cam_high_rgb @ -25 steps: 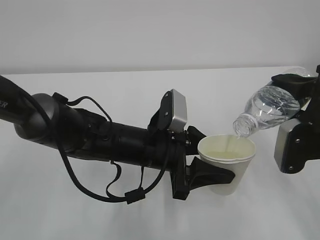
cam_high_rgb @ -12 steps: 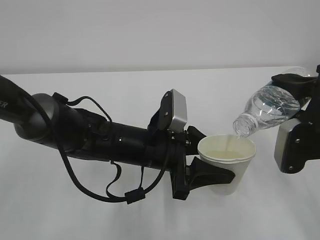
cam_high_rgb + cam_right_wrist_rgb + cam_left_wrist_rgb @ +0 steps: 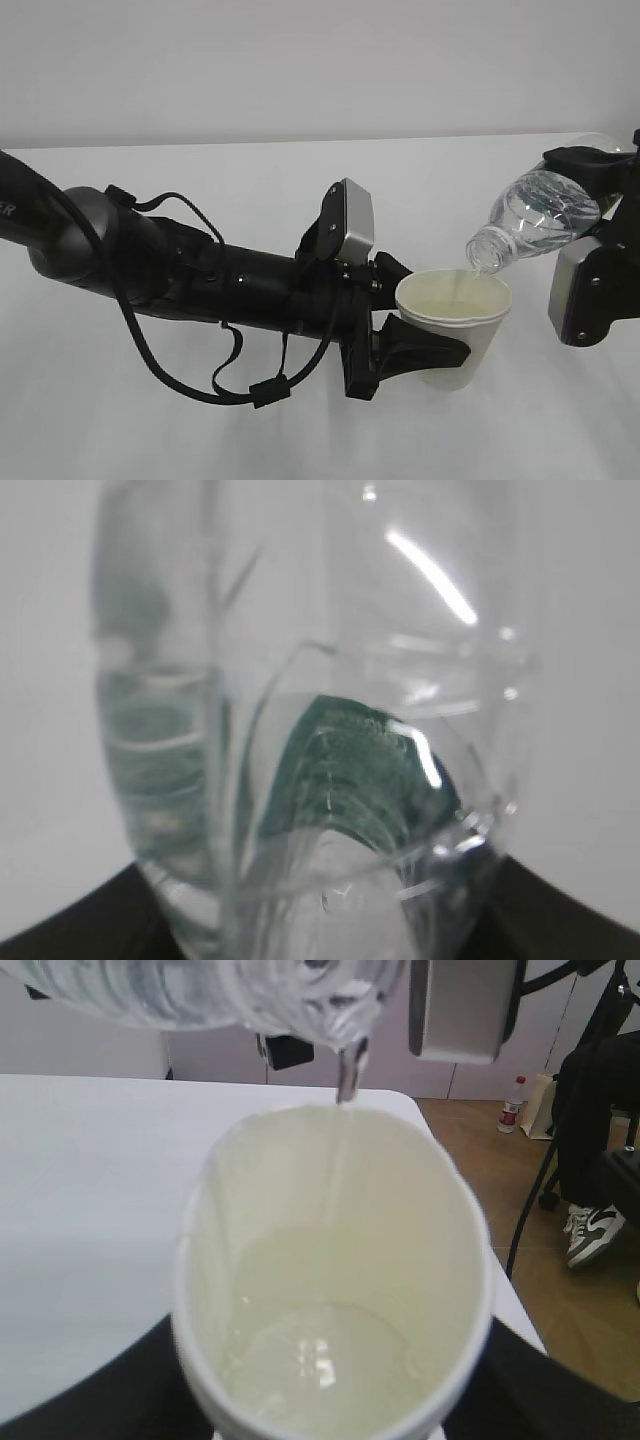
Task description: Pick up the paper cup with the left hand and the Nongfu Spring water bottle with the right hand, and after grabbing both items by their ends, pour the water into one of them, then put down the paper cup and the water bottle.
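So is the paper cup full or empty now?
Partly filled. The paper cup is about half full or more, with a thin stream falling in.

A plain, pale grey wall (image 3: 320, 60) fills the upper part of the exterior view, meeting the far edge of a white table (image 3: 250, 170) in a straight line. The light is soft and even, with faint shadows on the tabletop. In the left wrist view, the table's rounded corner gives way to a brown wood-look floor (image 3: 500, 1160). A small capped bottle (image 3: 512, 1104) stands on that floor near the wall, and a seated person's dark trouser leg and grey-and-white sneaker (image 3: 592, 1234) show beside black chair legs (image 3: 535, 1195).
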`<state>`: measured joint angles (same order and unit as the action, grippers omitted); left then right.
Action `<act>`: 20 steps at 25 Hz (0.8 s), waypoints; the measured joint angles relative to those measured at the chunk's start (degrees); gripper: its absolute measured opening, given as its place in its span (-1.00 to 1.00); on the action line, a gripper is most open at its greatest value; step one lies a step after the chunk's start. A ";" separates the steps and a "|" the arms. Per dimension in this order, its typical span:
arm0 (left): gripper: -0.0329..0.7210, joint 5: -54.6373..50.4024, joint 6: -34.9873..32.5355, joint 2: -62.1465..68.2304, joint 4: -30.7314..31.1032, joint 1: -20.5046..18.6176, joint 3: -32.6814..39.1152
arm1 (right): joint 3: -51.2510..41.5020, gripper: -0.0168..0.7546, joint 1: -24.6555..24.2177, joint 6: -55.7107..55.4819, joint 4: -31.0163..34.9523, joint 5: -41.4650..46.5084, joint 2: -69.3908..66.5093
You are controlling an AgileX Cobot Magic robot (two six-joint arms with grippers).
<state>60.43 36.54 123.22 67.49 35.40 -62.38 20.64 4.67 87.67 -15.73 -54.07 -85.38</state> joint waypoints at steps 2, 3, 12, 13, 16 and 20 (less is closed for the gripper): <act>0.22 0.00 0.00 0.00 0.00 0.00 0.00 | 0.00 0.11 0.00 0.00 0.00 0.00 0.00; 0.22 0.00 0.00 0.00 0.00 0.00 0.00 | 0.00 0.11 0.00 0.00 0.00 0.00 0.00; 0.22 0.00 0.00 0.00 0.00 0.00 0.00 | 0.00 0.11 0.00 0.04 0.00 -0.11 0.00; 0.22 0.00 0.00 0.00 0.00 0.00 0.00 | 0.00 0.11 0.00 0.04 0.00 -0.11 0.00; 0.22 0.00 0.00 0.00 0.00 0.00 0.00 | 0.00 0.11 0.00 0.04 0.00 -0.20 0.00; 0.22 0.00 0.00 0.00 0.00 0.00 0.00 | 0.00 0.11 0.00 0.04 0.00 -0.20 0.00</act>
<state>60.43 36.54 123.22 67.49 35.40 -62.38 20.64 4.67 87.71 -15.73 -54.27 -85.38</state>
